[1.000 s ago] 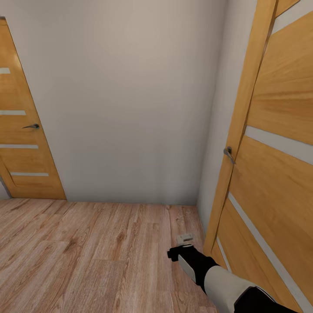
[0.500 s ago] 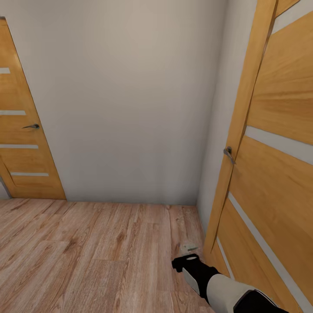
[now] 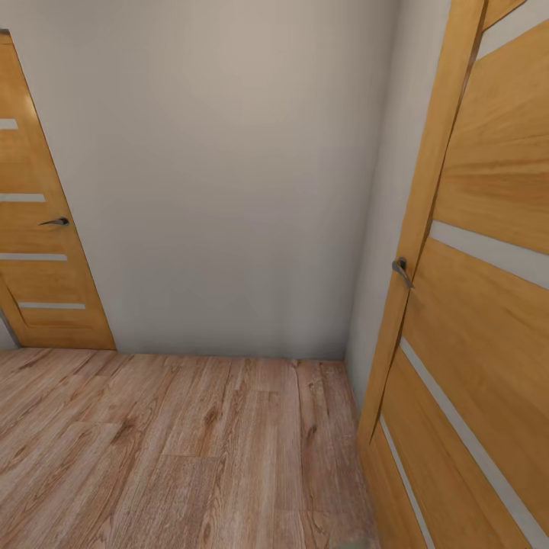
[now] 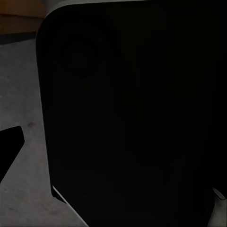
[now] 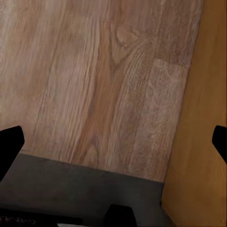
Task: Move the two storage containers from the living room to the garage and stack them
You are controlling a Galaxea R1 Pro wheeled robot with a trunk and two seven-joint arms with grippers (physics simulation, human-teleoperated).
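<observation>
Neither bin is in sight, so their place relative to the jaws cannot be told. By the task's wording they should be light, stiff, thin-walled and a little slick, best taken by a long rim wall; that is a guess. In the right wrist view the right gripper point(image 5: 113, 142) has its jaws spread wide over the plank floor point(image 5: 94, 80), beside the near door point(image 5: 203, 113). The left jaws' state cannot be told: a dark panel point(image 4: 132, 113) blocks them. Ahead, a wall point(image 3: 229, 175) at 12 o'clock and a far door point(image 3: 38, 244) at 9 o'clock.
</observation>
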